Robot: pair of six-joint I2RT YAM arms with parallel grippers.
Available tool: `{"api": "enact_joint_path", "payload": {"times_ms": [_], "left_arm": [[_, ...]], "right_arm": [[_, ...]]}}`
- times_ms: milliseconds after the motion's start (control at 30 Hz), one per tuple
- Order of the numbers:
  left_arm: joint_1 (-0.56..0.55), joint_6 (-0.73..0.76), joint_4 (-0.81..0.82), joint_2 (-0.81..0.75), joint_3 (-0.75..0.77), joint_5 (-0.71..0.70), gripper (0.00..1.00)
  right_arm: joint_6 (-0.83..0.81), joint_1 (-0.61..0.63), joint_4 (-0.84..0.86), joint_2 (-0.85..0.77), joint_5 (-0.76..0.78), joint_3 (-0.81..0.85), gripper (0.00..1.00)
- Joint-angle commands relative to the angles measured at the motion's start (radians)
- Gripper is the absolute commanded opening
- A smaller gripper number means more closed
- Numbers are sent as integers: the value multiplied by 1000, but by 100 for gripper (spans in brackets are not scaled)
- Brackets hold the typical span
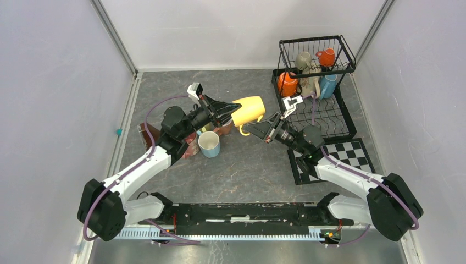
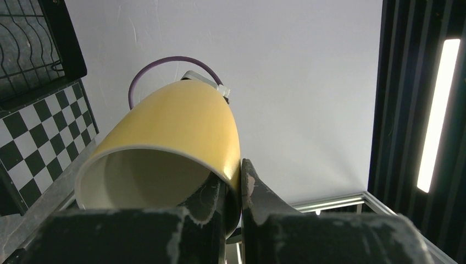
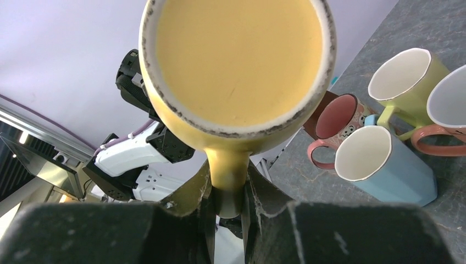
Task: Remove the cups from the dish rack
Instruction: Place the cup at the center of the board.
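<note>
Grey tabletop, yellow mug clamped at rim by left gripper, handle clamped by right gripper

A robotics lab test cell: a left arm and a right arm sit bolted to a black rail at the edge of a grey table. Plain white panels enclose it, and a checkered mat lies beside a wire dish rack.

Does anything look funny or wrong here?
Yes. The yellow mug hangs sideways in the air, held from both sides at once: the left gripper pinches its rim, the right gripper its handle. Its bottom ring looks scuffed and dark.
</note>
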Motion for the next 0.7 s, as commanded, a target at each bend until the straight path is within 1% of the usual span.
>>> {"api": "enact_joint_path", "payload": {"times_ms": [0, 100, 133, 200, 267, 433, 500, 600, 667], "left_arm": [[-5, 73, -22, -32, 61, 5, 2], [-5, 108, -54, -54, 75, -16, 2], [-5, 114, -56, -59, 79, -22, 2], [-5, 120, -56, -65, 84, -34, 2], [-5, 122, -50, -69, 88, -46, 2], [-5, 160, -87, -77, 118, -60, 2], [-5, 176, -104, -75, 134, -60, 2], [-5, 196, -123, -70, 152, -62, 2], [-5, 207, -130, -67, 162, -62, 2]], "right_arm": [[-66, 7, 13, -39, 10, 34, 5], [-94, 6, -42, -40, 7, 55, 18], [-101, 7, -54, -42, 7, 58, 23], [-109, 9, -63, -47, 8, 59, 35], [-125, 10, -83, -55, 9, 64, 50], [-192, 12, -189, -111, 36, 68, 83], [-224, 12, -248, -141, 55, 71, 91], [-272, 11, -324, -175, 74, 81, 98], [-297, 11, -371, -196, 88, 88, 98]]}}
